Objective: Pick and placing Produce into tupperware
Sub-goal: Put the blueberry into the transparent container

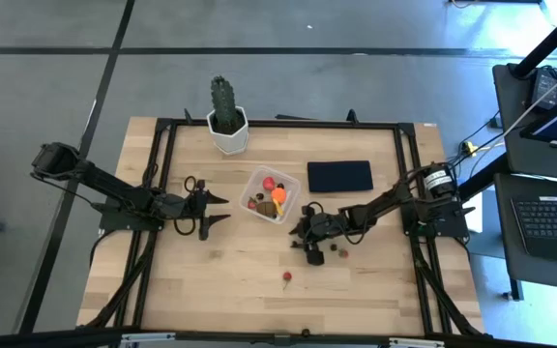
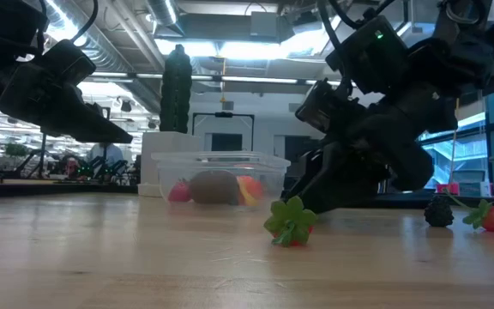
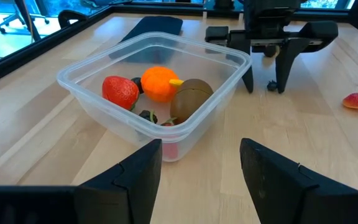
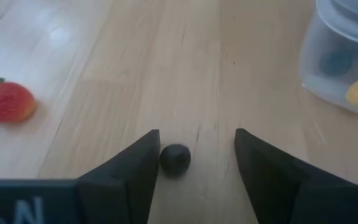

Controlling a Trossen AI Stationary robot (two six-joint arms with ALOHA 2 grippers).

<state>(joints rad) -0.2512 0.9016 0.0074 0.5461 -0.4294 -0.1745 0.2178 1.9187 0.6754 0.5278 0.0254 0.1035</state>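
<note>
Hovering at centre left of the overhead frame, the left claw point(image 1: 211, 208) waits with its fingers parted and empty, pointed at the tupperware point(image 1: 271, 194). That clear tub sits mid-frame on the worktop point(image 1: 230, 280) and holds a strawberry point(image 3: 120, 91), an orange ball point(image 3: 158, 83) and a brown lump point(image 3: 190, 99). Right of it, the right claw point(image 1: 309, 246) is down at the wood, fingers apart around a dark berry point(image 4: 175, 158), not gripping it. One loose strawberry point(image 1: 286, 277) lies lower centre.

Both arms are matte black, jointed, with exposed black cables. The right arm point(image 1: 424, 188) carries a silver-white cylindrical label. The left arm point(image 1: 95, 184) ends in flat, tapered black fingers point(image 3: 135, 180).
</note>
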